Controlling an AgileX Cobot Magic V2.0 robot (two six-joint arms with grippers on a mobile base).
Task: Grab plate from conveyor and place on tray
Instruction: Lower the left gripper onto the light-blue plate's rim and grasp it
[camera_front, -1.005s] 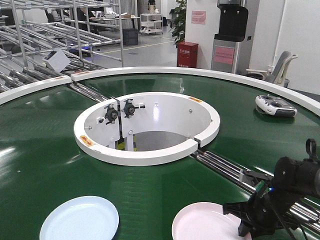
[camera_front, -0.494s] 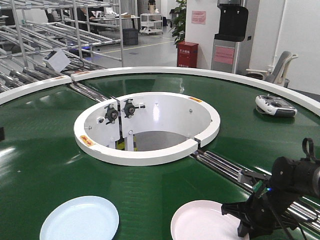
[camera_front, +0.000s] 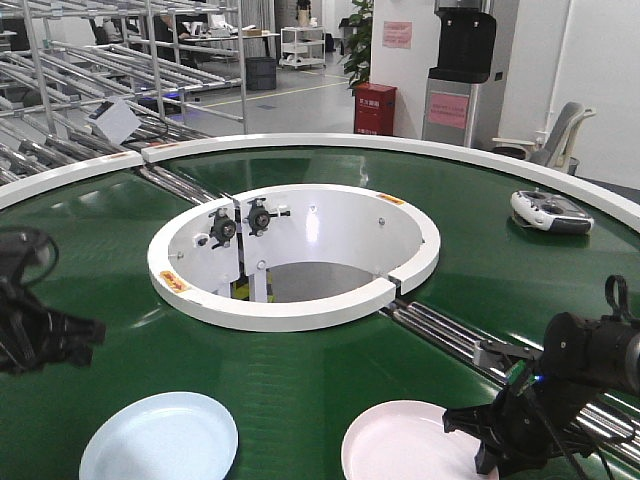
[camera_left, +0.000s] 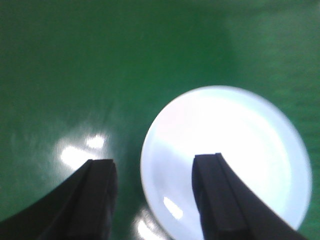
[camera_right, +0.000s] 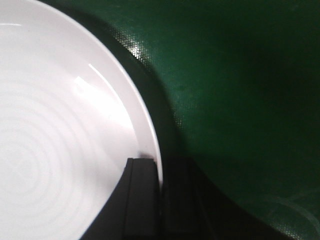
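The conveyor (camera_front: 300, 380) is a dark green ring belt with a white central opening. A pale pink plate (camera_front: 400, 445) lies at its near edge. My right gripper (camera_front: 487, 445) is shut on that plate's right rim; the right wrist view shows the plate (camera_right: 60, 125) with the rim pinched between the jaws (camera_right: 161, 172). A light blue plate (camera_front: 158, 437) lies at the lower left. My left gripper (camera_left: 154, 162) hangs open above this blue plate (camera_left: 235, 150), still well short of its left rim. The left arm (camera_front: 40, 330) reaches in from the left. The tray is out of view.
A white and grey controller (camera_front: 551, 211) rests on the belt at the far right. Steel roller strips (camera_front: 450, 340) run from the white inner ring (camera_front: 290, 310) toward the right arm. Metal racks (camera_front: 100, 80) stand behind the conveyor.
My left arm has come into the front view from the left edge, toward the blue plate. The right gripper and the pink plate have barely shifted.
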